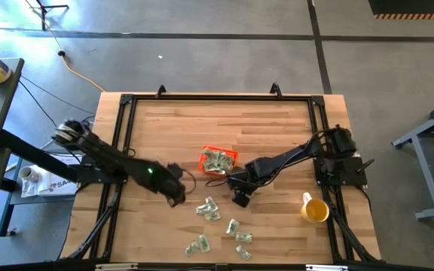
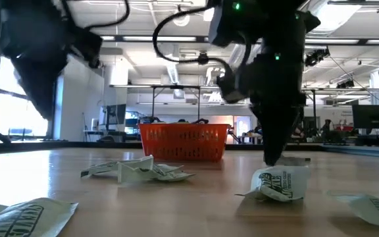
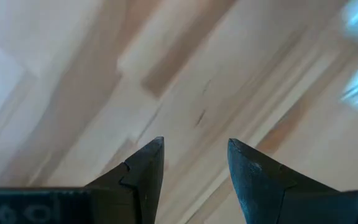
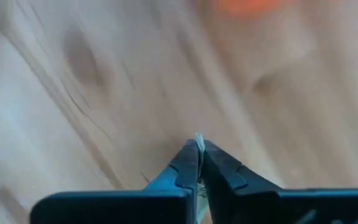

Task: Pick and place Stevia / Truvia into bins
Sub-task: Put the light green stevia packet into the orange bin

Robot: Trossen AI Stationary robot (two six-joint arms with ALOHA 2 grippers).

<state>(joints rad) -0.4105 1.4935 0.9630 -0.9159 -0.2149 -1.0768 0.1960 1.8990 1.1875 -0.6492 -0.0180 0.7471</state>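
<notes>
The orange bin (image 1: 218, 160) (image 2: 184, 143) stands mid-table with several pale green sachets inside. More Stevia sachets (image 1: 208, 209) (image 2: 137, 171) lie loose on the wood toward the near edge; one curled sachet (image 2: 280, 183) lies in front of my right gripper in the low view. My right gripper (image 1: 239, 198) (image 4: 199, 149) (image 2: 272, 160) is just near-right of the bin, pointing down close to the table, shut with a thin white sliver between its tips. My left gripper (image 1: 176, 197) (image 3: 194, 163) hangs open over bare wood, left of the loose sachets. My right gripper pinches a thin white paper edge (image 4: 199, 138) between its two fingertips, with only a sliver sticking out past them. The fingers point down at the table. The shut fingers hide the rest of the sachet, so which part they hold cannot be told.
A yellow cup (image 1: 315, 210) stands near the table's right edge. Black frame rails (image 1: 126, 135) run along the table's sides. Bare wood lies between the bin and the far edge. A cable and side tables are off the table to the left.
</notes>
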